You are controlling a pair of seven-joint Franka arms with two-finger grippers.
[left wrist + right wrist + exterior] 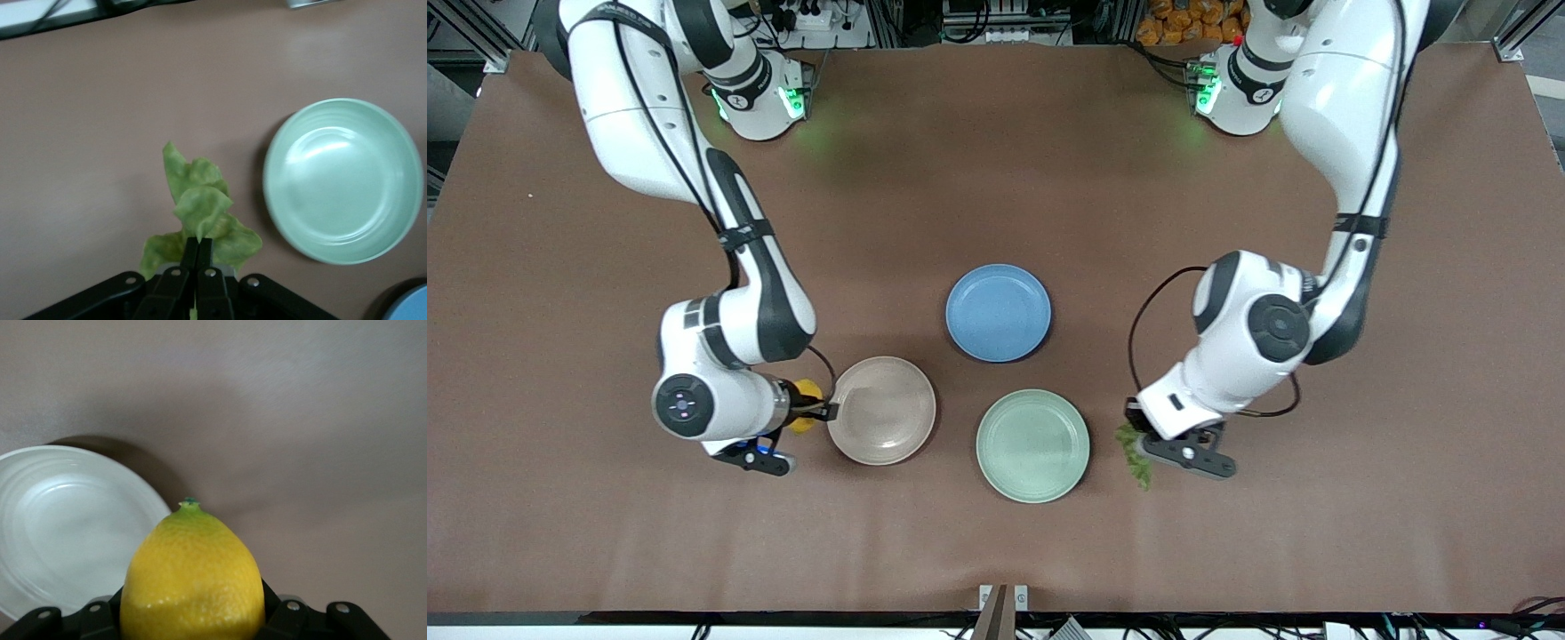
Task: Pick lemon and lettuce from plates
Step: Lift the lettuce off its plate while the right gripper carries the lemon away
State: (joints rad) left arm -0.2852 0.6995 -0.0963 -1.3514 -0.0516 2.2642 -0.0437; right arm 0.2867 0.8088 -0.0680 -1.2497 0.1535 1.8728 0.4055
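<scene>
My right gripper (807, 412) is shut on the yellow lemon (804, 416), over bare table beside the beige-pink plate (881, 410), toward the right arm's end. In the right wrist view the lemon (192, 577) fills the jaws of the gripper (192, 617), with that plate (67, 527) bare beside it. My left gripper (1141, 442) is shut on the green lettuce (1136, 459), over bare table beside the mint green plate (1032, 445), toward the left arm's end. In the left wrist view the fingers (202, 252) pinch the lettuce (199, 203) next to the bare mint plate (343, 180).
A blue plate (998, 312) lies bare, farther from the front camera than the two other plates; its edge shows in the left wrist view (408, 304). The brown table (996, 160) runs wide around the plates, its front edge (783, 609) below them.
</scene>
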